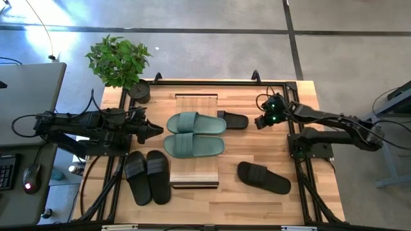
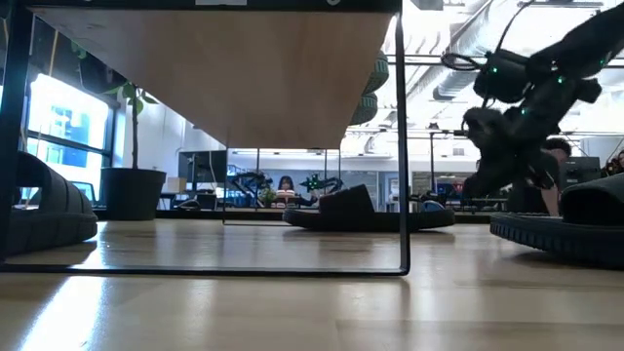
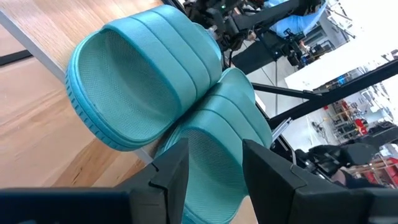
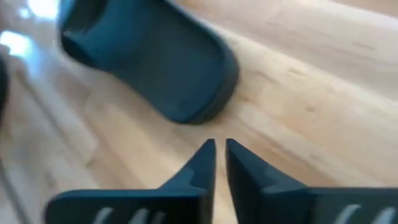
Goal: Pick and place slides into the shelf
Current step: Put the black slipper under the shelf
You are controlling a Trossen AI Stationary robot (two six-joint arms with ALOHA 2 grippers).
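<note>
Right claw (image 4: 216, 163) clenched, empty, just short of black slide (image 4: 155, 59) near bench's (image 1: 321, 192) far edge. Left claw (image 3: 214, 171) released beside green slides (image 1: 194, 133) atop shelf (image 1: 195, 174).

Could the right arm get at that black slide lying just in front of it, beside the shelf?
Probably yes. The right gripper, fingers shut, hovers right by the black slide, with only bare table between them. It would have to open first.

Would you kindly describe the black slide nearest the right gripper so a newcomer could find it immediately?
Start at the shelf in the middle of the table, where the two green slides lie. Off its right edge, level with the upper green slide, a single black slide lies on the tabletop near the right gripper. Unlike the other black ones, it lies partly tucked under the shelf.
</note>
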